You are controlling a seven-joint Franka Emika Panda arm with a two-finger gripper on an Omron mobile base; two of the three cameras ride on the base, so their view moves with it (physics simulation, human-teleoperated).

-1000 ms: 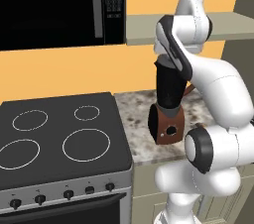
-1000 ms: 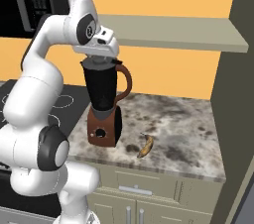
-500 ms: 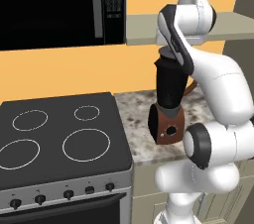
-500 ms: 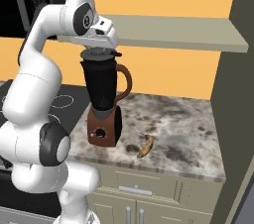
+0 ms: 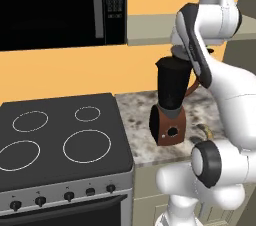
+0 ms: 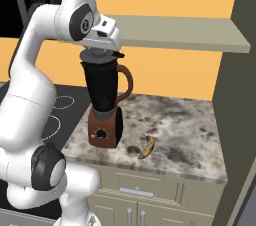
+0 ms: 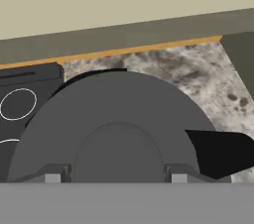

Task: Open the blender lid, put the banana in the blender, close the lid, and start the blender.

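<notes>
1. Left base view: blender (image 5: 170, 105) upright on the speckled stone surface (image 5: 137, 120), just right of the black stove (image 5: 60, 140), round black button facing the camera. Reddish-brown handle on the jar's right side, partly behind the white arm. Gripper (image 5: 181, 53) directly above the jar's mouth, with the blender lid (image 5: 178, 55) a dark grey disc just under the hand, seemingly raised a little off the rim, though hard to be sure from this side. Tip of the banana (image 5: 205, 130) peeking out behind the arm's lower link, on the surface to the right of the base. Microwave (image 5: 60, 5) above the stove, shelf (image 5: 150, 27) behind the arm.

2. Right base view: blender (image 6: 106, 105) near the left end of the surface (image 6: 190, 135), handle curving to the right. Blender lid (image 6: 101, 56) at the jar's top beneath the gripper (image 6: 104, 50), its small tab pointing right; whether touching the rim or just clear of it, cannot tell. Banana (image 6: 146, 147) flat on the surface, right of the base and nearer the front edge, apart from it. Pale cabinet fronts (image 6: 150, 197) below.

3. Hand view: blender lid (image 7: 109, 129) close under the camera, central knob between the two finger tips (image 7: 54, 174), one pressed at each side. Jaws closed on that knob. Tab sticking out to the right. Speckled surface (image 7: 198, 79) and a corner of the stove (image 7: 25, 99) beyond.
</notes>
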